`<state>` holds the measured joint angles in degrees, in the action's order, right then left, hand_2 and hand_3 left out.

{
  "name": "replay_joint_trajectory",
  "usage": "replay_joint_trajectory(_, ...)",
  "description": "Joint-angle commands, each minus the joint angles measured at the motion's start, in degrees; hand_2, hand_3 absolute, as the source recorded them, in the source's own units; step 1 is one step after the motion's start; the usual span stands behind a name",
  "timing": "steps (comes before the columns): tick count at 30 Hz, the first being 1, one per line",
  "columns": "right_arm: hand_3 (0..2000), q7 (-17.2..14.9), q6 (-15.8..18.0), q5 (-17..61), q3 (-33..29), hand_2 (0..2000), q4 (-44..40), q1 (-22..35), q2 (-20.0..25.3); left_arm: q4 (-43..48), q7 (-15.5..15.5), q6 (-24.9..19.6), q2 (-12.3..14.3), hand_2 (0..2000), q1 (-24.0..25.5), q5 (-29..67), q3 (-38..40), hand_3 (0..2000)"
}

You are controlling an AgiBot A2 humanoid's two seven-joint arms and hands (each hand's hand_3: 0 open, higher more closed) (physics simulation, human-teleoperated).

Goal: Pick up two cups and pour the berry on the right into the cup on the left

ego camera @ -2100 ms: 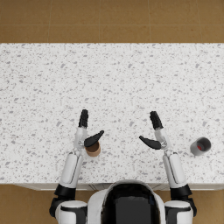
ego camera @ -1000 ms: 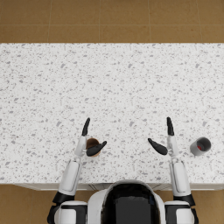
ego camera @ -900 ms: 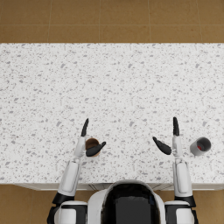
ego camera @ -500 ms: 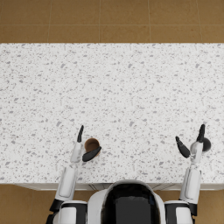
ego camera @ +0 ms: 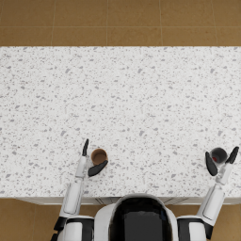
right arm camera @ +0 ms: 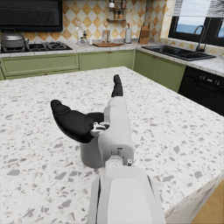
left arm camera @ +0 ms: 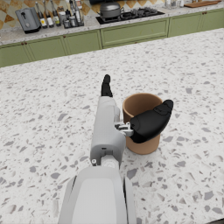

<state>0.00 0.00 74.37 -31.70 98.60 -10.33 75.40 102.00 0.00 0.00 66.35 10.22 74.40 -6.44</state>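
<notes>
We see the left hand [ego camera: 89,162] spread around the brown cup [ego camera: 99,156], thumb just beside its wall. The right hand [ego camera: 221,162] brackets the grey cup [ego camera: 218,155], fingers spread; contact unclear.

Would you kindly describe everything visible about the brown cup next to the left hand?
The brown cup is a small round, open-topped vessel with a matte tan-brown wall and a darker inside; no contents can be made out. It stands upright on the speckled white counter, near its front edge. The left hand brackets it, one dark part lying across its near wall and the rest alongside, fingers not closed round it.
</notes>
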Motion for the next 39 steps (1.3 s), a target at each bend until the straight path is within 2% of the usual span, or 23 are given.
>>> replay_joint_trajectory(1,0,0.0,0.0,0.0,-0.7,0,-2.8,0.3,-0.1,-1.9,0.0,0.0,0.3,0,-0.5,0.0,0.2,0)
replay_joint_trajectory(3,0,0.0,0.0,0.0,0.3,0,-5.5,0.5,0.0,-2.6,-0.1,0.0,0.5,0,-0.2,0.0,-0.9,0)
replay_joint_trajectory(4,0,0.0,0.0,0.0,2.3,0,-10.5,1.3,-0.6,-5.5,-0.5,-0.2,0.8,0,-0.7,-0.1,-2.1,0)
replay_joint_trajectory(7,0,0.0,0.0,0.0,1.9,0,-14.8,2.3,-0.6,-5.8,-0.7,-0.7,1.0,0,-0.4,-0.1,-2.0,0)
replay_joint_trajectory(13,0,0.0,0.0,0.0,3.3,0,-17.0,2.8,-0.1,-7.9,-0.2,-0.9,2.1,0,-1.0,0.0,-2.1,0)
replay_joint_trajectory(21,0,0.3,-0.8,0.0,5.8,0,-21.8,5.4,-0.7,-15.7,-0.3,-0.6,4.6,0,-5.0,0.0,-3.8,0)
replay_joint_trajectory(28,0,0.5,-1.2,0.1,6.8,0,-20.3,5.1,-0.8,-18.5,-1.0,-0.7,4.0,0,-6.1,-0.1,-6.6,0)
replay_joint_trajectory(29,327,0.5,-1.6,0.1,6.5,1361,-19.5,4.6,-0.6,-17.1,-1.1,-0.6,3.6,1361,-5.5,-0.1,-6.5,327)
replay_joint_trajectory(30,653,0.4,-0.3,0.1,6.4,2000,-17.8,4.1,-0.4,-14.9,-1.0,-1.0,3.1,2000,-5.0,0.0,-6.4,653)
replay_joint_trajectory(32,1280,0.2,3.9,0.1,7.1,2000,-14.7,3.2,0.0,-10.8,-0.7,-1.8,2.4,2000,-4.5,0.0,-6.2,1280)
replay_joint_trajectory(33,1280,0.3,4.5,0.1,7.5,2000,-12.4,2.7,0.3,-7.5,-0.5,-2.6,2.3,2000,-4.2,0.0,-6.1,1280)
replay_joint_trajectory(36,1280,0.3,3.7,0.0,9.7,2000,-3.0,1.7,1.4,-1.2,-0.5,-4.2,3.0,2000,-4.6,0.0,-7.4,1280)
replay_joint_trajectory(39,1280,0.3,3.4,0.0,14.7,2000,3.4,2.1,1.4,-0.5,-0.2,-2.9,4.9,2000,-6.8,0.0,-9.7,1280)
